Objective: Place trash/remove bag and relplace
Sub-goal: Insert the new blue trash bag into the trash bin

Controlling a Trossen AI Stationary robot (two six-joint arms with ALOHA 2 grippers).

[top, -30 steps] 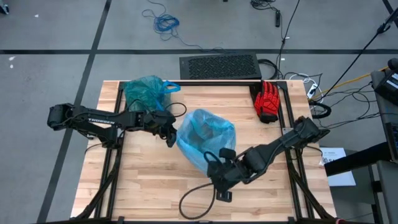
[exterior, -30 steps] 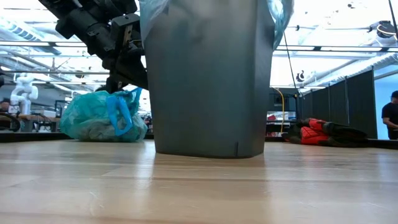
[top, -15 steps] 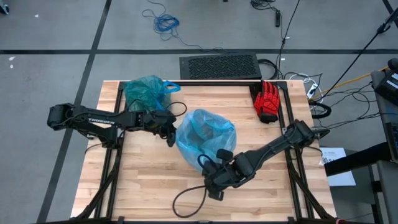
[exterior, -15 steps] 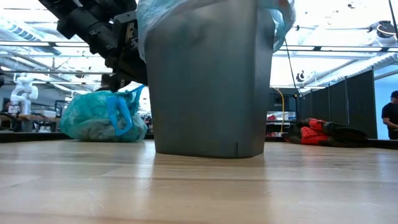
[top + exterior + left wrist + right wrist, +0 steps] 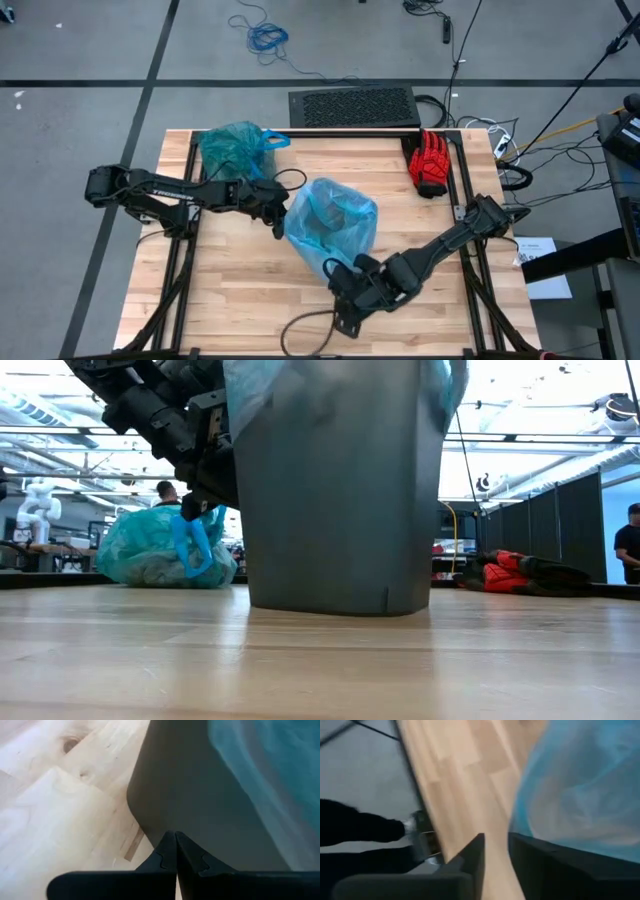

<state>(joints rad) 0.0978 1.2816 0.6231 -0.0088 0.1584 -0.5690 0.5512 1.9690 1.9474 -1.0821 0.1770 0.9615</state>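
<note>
A grey bin (image 5: 330,235) stands mid-table, lined with a pale sky-blue plastic bag (image 5: 335,210) folded over its rim. The dark teal-green bag (image 5: 235,148), with blue handle loops (image 5: 190,545), rests on its bottom at the table's far left. No trash scraps show. My left gripper (image 5: 278,222) is shut, its tips (image 5: 175,834) at the bin's left wall (image 5: 200,810), below the liner's overhang. My right gripper (image 5: 340,285) is open, high at the bin's near side beside the pale liner (image 5: 580,795). My left gripper's shut fingertips stand against the bin's grey outer wall (image 5: 172,820), coming slanted downward from the table's left; I cannot tell whether they touch it. My right gripper's fingers lie beside the pale liner's draped plastic (image 5: 545,830); I cannot tell whether they touch it.
A red glove (image 5: 432,162) lies at the table's far right edge. A black cable loop (image 5: 305,328) sticks out from my right gripper over the table top, inside the near edge. A black grille (image 5: 352,105) sits beyond the far edge. Bare wood lies near left and near right.
My right gripper has drawn back from the bin's near rim, moving down and toward the table's near edge. My left gripper has sunk a little along the bin's left wall, staying shut. The liner's overhang on the rim has shifted slightly.
</note>
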